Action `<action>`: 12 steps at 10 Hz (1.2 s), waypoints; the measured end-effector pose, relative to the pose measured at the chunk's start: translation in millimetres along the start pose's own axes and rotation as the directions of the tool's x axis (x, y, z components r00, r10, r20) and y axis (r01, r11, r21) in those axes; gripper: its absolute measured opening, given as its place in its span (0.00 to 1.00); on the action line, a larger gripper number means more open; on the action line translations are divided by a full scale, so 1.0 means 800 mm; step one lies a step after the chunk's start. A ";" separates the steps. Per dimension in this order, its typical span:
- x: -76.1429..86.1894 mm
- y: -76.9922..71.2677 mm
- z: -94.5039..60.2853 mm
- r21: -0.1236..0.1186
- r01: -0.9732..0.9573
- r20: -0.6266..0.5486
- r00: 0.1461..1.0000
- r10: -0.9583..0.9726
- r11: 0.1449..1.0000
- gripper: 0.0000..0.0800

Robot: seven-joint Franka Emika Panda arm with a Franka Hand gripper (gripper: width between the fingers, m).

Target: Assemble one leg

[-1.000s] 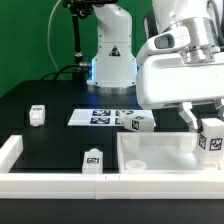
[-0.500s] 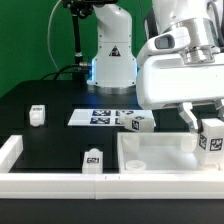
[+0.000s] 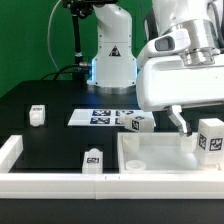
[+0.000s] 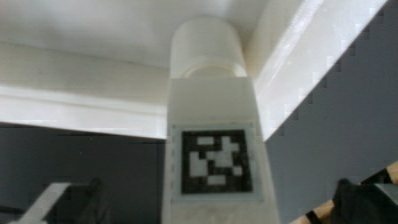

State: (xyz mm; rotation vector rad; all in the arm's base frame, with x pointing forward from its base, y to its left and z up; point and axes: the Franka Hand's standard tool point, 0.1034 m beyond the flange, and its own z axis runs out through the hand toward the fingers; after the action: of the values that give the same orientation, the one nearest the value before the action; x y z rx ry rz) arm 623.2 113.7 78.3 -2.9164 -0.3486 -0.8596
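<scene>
The leg point(image 3: 210, 138) stands upright at the exterior view's right end of the tabletop point(image 3: 150, 160), inside the tray's raised rim and under the arm. Its long axis runs vertical. A tagged face looks toward the exterior camera. In the wrist view you look down its length: the tag sits close to the camera and the rounded end point(image 4: 210, 50) points away, down into a white corner of the tray.

Your jaws are released. The wrist view shows a dark gap between each side of the post and the fingertips point(image 4: 68, 198), so nothing is clamped.

You appear to be at the seating step, with the leg set in its corner and not yet shown to be fastened. The joint itself is hidden, so you cannot tell how deep it sits. The next move probably calls for closing squarely on the post, keeping it plumb, and turning it about its own axis.

Farther out, a spare leg point(image 3: 137, 123) lies near the marker board point(image 3: 100, 117). Two others point(image 3: 93, 160) point(image 3: 37, 115) lie on the dark bench point(image 3: 60, 135) toward the exterior view's left.
</scene>
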 end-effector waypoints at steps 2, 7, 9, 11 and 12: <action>0.003 -0.007 0.000 0.020 -0.039 0.078 0.996 0.037 0.999 0.81; 0.013 0.012 0.009 0.090 -0.121 0.470 0.880 0.065 0.989 0.81; 0.006 0.006 0.005 0.110 -0.127 0.542 0.839 0.047 0.986 0.81; 0.008 0.007 0.005 0.096 -0.148 0.549 0.832 0.072 0.984 0.81; 0.016 0.009 0.003 0.048 -0.207 0.584 0.800 0.141 0.977 0.81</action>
State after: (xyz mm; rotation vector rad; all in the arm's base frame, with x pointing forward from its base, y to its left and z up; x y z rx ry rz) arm 636.4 109.8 83.5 -2.9724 -0.1435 0.0970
